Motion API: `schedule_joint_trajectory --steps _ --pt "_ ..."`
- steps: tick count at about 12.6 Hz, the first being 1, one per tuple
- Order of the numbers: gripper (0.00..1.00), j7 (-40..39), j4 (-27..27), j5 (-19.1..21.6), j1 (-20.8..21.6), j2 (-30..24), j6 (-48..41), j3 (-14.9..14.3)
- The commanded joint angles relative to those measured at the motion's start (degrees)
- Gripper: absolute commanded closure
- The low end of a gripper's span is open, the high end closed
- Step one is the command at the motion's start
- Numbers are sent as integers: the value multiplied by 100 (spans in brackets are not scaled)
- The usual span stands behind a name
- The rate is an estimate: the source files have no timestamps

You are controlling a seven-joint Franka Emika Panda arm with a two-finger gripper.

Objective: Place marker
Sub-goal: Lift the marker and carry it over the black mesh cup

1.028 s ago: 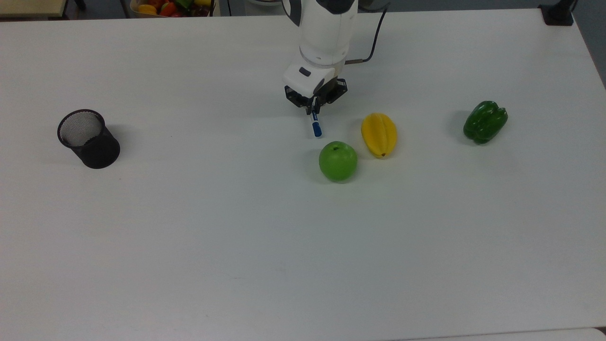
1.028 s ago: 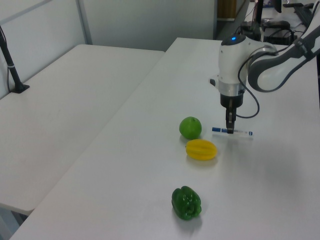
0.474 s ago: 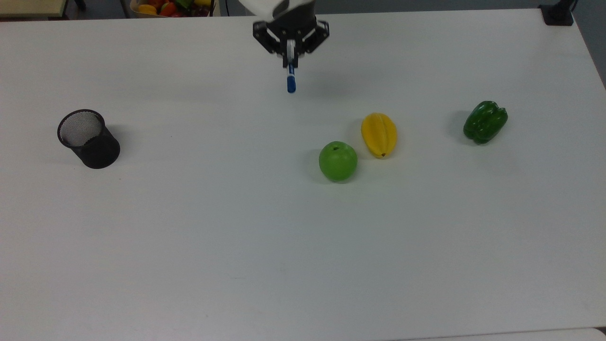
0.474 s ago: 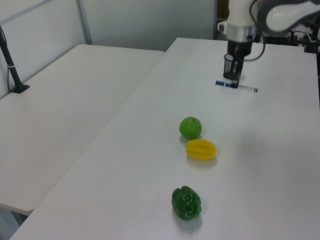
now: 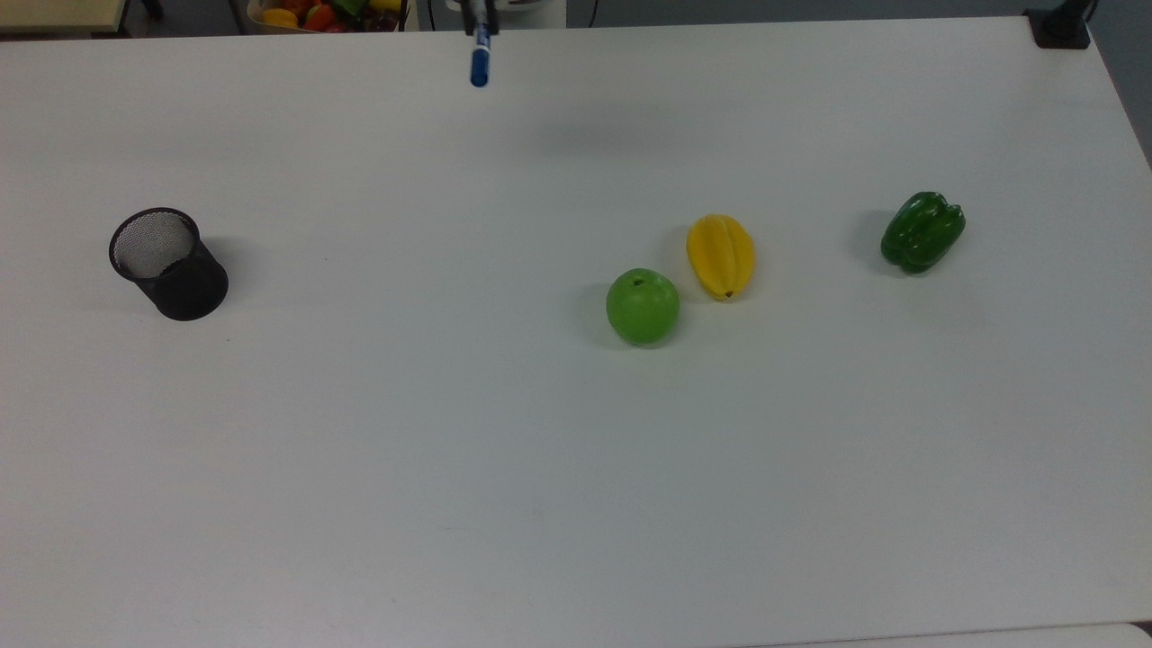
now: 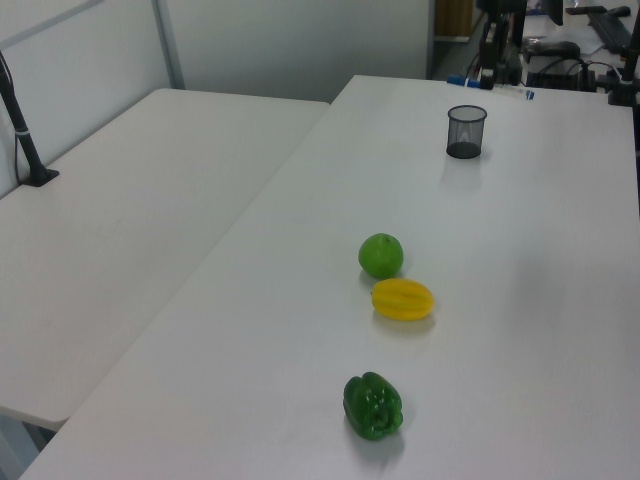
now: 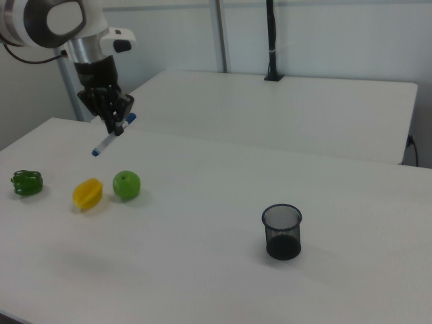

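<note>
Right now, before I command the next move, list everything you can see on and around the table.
White marker with blue cap: one, held in the air above the table, tilted.
Black mesh pen cup: one, upright, top view's left.
Green apple: one, near the table's middle.
Yellow starfruit: one, close beside the apple.
Green bell pepper: one, top view's right.
White table: one.
Bin of mixed produce: one, beyond the far edge.
Black-fingered gripper: one, shut on the marker.

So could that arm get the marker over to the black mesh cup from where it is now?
Probably yes. The gripper holds the marker well above the table, and the black mesh cup stands upright, mouth open, alone on bare tabletop. The apple and other fruit lie on the other side.
</note>
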Motion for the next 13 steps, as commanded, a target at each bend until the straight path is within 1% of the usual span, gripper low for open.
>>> schedule_joint_trajectory --steps 1,2,4,6,7,8,9,13 --pt "100 -691 75 282 42 -207 -31 -688" --pt "100 -884 75 292 42 -277 117 -891" --pt "100 -1018 66 292 25 -286 573 -1242" --pt "100 -1062 5 292 16 -251 1205 -1533" --pt "100 -1071 -144 283 16 -242 1644 -1682" --pt "100 -1062 -284 274 -2 -216 2135 -1771" --pt "100 -1062 -347 265 -19 -181 2410 -1806" --pt "100 -1071 -514 222 -212 65 3167 -1877"
